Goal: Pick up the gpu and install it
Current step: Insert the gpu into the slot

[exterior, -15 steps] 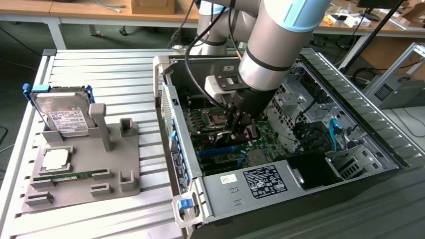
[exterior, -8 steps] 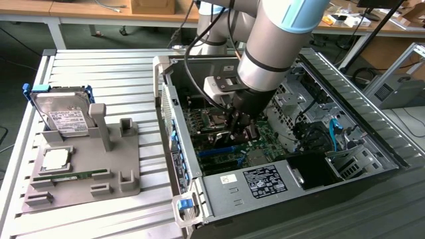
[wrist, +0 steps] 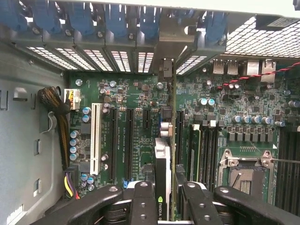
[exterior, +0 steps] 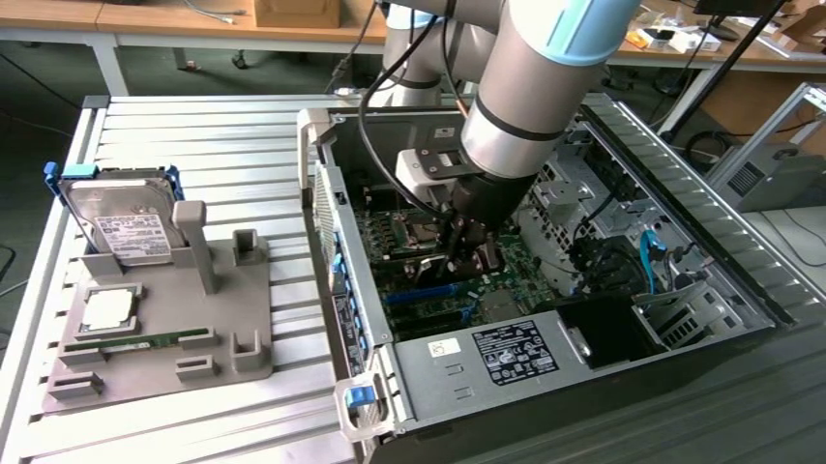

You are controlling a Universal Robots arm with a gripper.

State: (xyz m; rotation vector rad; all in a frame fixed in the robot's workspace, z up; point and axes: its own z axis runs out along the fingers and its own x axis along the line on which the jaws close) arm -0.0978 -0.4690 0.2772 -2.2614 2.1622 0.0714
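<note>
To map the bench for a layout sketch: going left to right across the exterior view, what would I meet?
hard drive → computer case, its side wall → gripper, shut on the gpu → blue cable

The motherboard (wrist: 140, 93) is green with one white slot (wrist: 96, 138). The gpu (wrist: 161, 185) is black with a green logo (wrist: 161, 205). At the exterior view's left, the hard drive (exterior: 123, 222) is silver, white-labelled.
</note>
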